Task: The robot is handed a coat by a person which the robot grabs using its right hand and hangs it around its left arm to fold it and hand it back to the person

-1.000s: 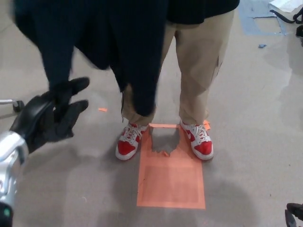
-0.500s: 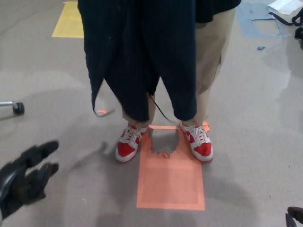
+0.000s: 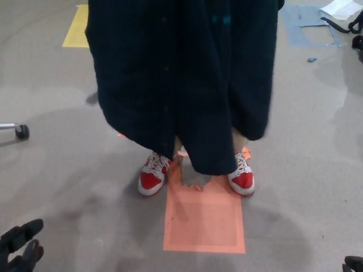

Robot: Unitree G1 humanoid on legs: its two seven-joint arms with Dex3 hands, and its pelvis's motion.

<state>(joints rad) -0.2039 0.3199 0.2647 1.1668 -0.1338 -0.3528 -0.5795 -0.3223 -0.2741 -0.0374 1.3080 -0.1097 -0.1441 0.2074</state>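
Note:
A dark navy coat [image 3: 181, 79] hangs spread out in front of a person, covering their legs down to the red and white shoes [image 3: 152, 177]. Whoever holds it does so above the picture's top edge. My left hand [image 3: 20, 246] shows only at the bottom left corner, fingers apart and holding nothing, well below and left of the coat. A small black tip of my right hand [image 3: 354, 264] peeks in at the bottom right corner; its state cannot be made out.
The person stands at the far end of an orange floor marking [image 3: 204, 218]. A chair caster [image 3: 21, 131] sits at the left edge. A yellow floor patch [image 3: 76, 25] lies top left, blue tape and clutter top right.
The coat has been opened out wider and now covers the person's legs. My left hand has dropped from mid-left to the bottom left corner.

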